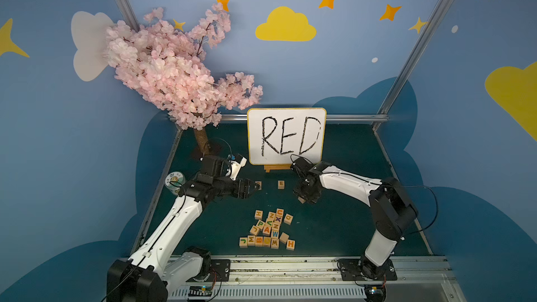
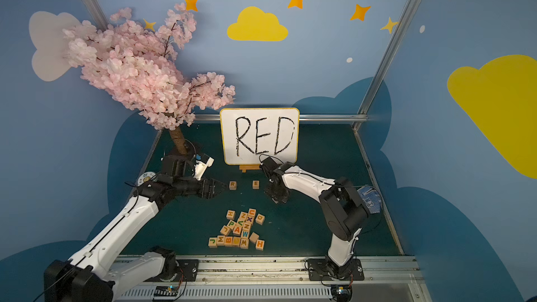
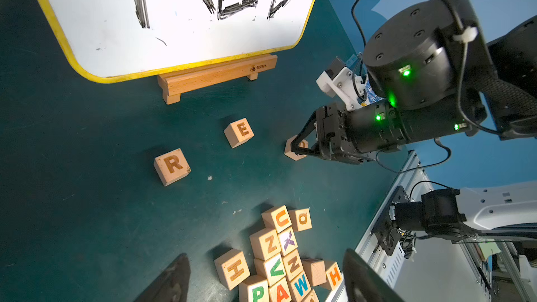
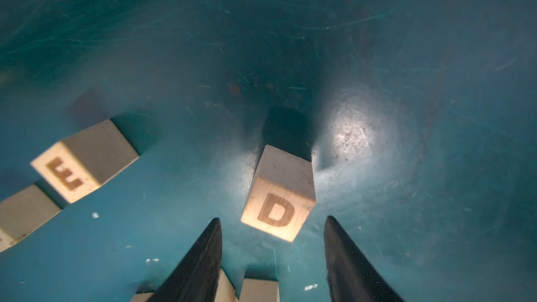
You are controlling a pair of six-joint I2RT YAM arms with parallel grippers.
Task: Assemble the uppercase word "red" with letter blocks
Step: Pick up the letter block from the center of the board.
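Two letter blocks stand apart in a row on the green mat: R (image 1: 258, 185) (image 3: 172, 166) and E (image 1: 280, 184) (image 3: 239, 132). To the right of E, the D block (image 4: 279, 210) rests on the mat, letter up. My right gripper (image 4: 271, 217) (image 1: 303, 196) hangs over it, open. Its black fingertips (image 4: 215, 228) flank the block's near edge with a gap on each side. My left gripper (image 1: 255, 187) (image 3: 266, 254) hovers just left of R, open and holding nothing.
A pile of several other letter blocks (image 1: 270, 229) lies nearer the front rail. The yellow-framed whiteboard (image 1: 286, 136) reading RED stands on a wooden stand behind the row. A pink blossom tree (image 1: 174, 76) and a tape roll (image 1: 174, 183) are at the left.
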